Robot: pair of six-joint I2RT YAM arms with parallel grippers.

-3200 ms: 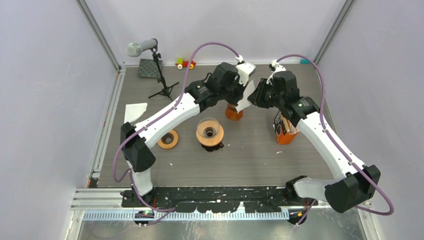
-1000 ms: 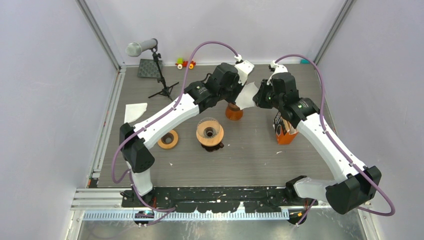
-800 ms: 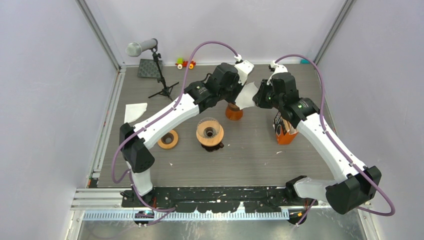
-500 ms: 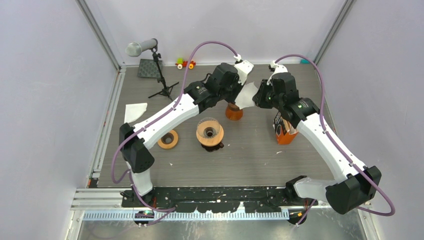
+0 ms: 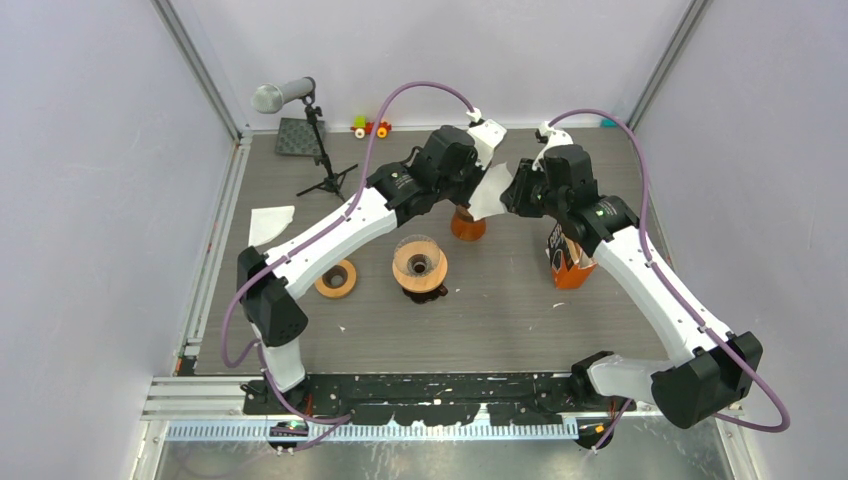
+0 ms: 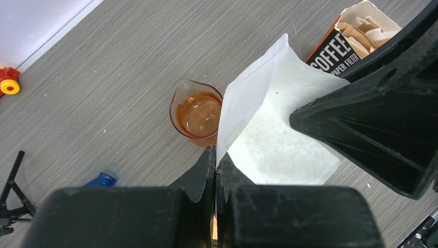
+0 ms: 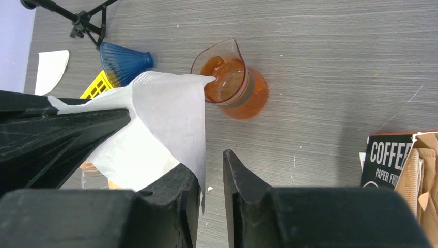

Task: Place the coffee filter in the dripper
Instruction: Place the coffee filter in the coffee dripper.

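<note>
My left gripper (image 6: 215, 155) is shut on the lower corner of a white paper coffee filter (image 6: 274, 129), held in the air above an orange glass carafe (image 6: 199, 113). My right gripper (image 7: 210, 160) faces it from the right with its jaws open. The filter's free edge (image 7: 165, 113) hangs in the gap against the left finger and is not pinched. In the top view both grippers meet at the filter (image 5: 491, 190) behind the clear orange dripper (image 5: 420, 262), which stands on its dark base mid-table.
An open box of coffee filters (image 5: 566, 262) stands right of the carafe (image 5: 467, 222). A blue ribbed cone (image 7: 124, 59) lies under the left arm. An orange ring (image 5: 336, 279), a loose white filter (image 5: 270, 222) and a microphone on a tripod (image 5: 300, 110) are on the left.
The right gripper's jaws have parted and let go of the filter's edge. The left gripper keeps its hold, and both arms have barely moved.
</note>
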